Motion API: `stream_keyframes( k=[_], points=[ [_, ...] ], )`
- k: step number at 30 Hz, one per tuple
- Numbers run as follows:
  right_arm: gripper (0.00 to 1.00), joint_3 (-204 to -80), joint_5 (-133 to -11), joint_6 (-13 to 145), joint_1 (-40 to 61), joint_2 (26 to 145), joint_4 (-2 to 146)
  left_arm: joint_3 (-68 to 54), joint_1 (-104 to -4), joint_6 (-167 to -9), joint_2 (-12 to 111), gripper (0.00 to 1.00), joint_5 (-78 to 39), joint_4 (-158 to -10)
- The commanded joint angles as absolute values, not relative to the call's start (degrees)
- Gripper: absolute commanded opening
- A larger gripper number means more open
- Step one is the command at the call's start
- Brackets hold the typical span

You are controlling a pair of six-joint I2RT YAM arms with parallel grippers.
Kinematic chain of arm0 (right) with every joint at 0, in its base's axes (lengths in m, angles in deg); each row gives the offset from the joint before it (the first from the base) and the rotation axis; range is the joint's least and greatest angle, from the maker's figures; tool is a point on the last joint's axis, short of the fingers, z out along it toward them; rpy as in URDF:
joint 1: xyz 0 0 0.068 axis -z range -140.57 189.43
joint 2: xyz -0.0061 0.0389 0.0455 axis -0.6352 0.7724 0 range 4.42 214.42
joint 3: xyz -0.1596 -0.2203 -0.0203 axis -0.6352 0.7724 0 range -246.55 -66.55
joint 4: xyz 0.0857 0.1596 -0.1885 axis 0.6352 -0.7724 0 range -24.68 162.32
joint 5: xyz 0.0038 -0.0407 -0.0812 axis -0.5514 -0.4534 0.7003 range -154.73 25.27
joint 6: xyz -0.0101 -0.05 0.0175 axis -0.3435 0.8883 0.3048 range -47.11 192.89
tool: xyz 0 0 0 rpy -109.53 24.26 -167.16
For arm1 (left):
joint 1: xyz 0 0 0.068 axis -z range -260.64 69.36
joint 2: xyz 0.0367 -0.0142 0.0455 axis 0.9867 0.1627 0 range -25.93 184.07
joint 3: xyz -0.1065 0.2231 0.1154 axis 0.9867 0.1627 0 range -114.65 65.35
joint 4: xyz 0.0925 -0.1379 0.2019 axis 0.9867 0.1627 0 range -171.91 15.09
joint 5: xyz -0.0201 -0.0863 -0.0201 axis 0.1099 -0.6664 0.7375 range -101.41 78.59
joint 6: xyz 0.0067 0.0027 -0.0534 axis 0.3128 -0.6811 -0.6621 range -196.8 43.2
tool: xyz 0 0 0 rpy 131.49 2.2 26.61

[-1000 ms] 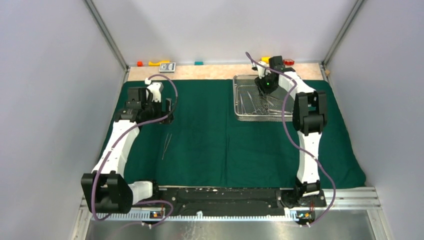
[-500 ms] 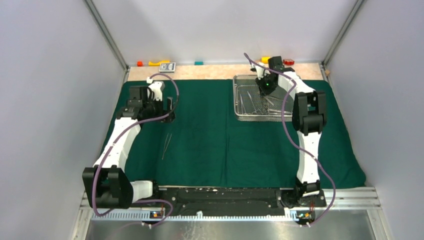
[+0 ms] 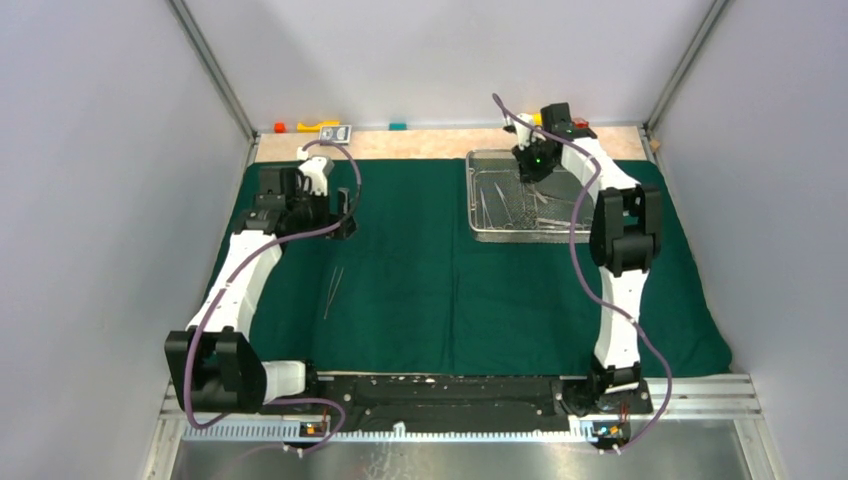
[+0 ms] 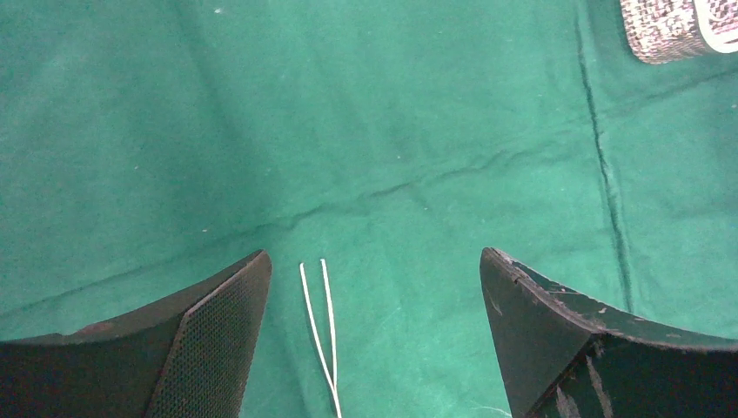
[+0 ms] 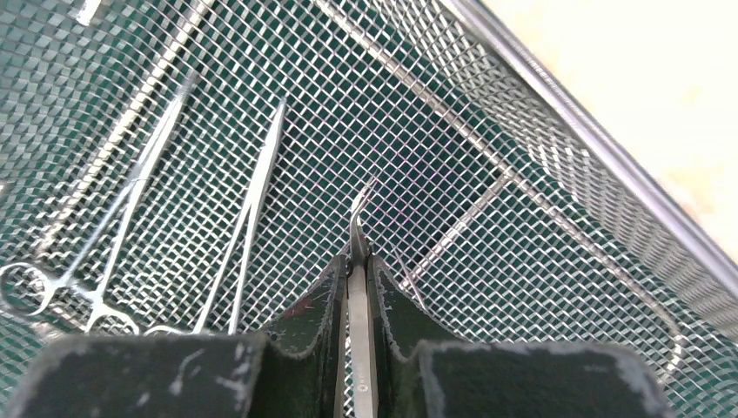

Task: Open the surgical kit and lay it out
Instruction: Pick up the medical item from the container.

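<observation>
Currently the right gripper [image 5: 358, 261] is pinched together on a slim curved-tip instrument [image 5: 360, 218] inside the wire-mesh tray [image 5: 566, 113], which sits at the far right of the green cloth [image 3: 420, 280]. Ring-handled clamps [image 5: 257, 187] lie in the tray alongside. The left gripper [image 4: 374, 261] hangs spread wide above the cloth, over a pair of tweezers [image 4: 322, 331] lying there.

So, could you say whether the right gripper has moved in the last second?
Yes. Holding a steel instrument, the right gripper has shifted toward the far rim of the wire-mesh tray in the top view.
</observation>
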State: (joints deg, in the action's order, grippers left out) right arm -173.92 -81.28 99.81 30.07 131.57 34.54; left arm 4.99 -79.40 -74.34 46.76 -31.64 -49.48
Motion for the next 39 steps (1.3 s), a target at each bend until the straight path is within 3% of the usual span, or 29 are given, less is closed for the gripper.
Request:
stream_keyframes(
  k=[1, 10, 15, 28, 32, 39],
  points=[
    [0.00, -175.22, -84.14, 97.98, 29.67, 123.46, 35.51, 2.26, -78.43, -75.47, 47.38, 0.94, -35.96, -53.49],
    [0.00, -172.38, -91.16, 93.38, 29.62, 116.92, 37.14, 0.55, -74.80, -78.90, 48.48, 0.94, -42.22, -58.18],
    [0.00, -170.21, -87.39, 91.38, 29.28, 115.19, 38.90, 0.04, -71.02, -80.46, 49.58, 0.94, -41.68, -59.94],
    [0.01, -170.82, -81.10, 90.93, 29.32, 127.73, 39.99, 1.58, -67.15, -81.16, 49.92, 0.94, -39.55, -62.48],
    [0.13, -173.16, -80.16, 91.32, 29.41, 130.33, 39.07, 2.45, -67.01, -80.82, 49.32, 0.95, -39.23, -62.86],
    [0.44, -172.37, -79.41, 92.39, 30.15, 128.94, 39.38, 3.47, -66.95, -80.29, 48.36, 0.95, -38.85, -63.66]
  ],
)
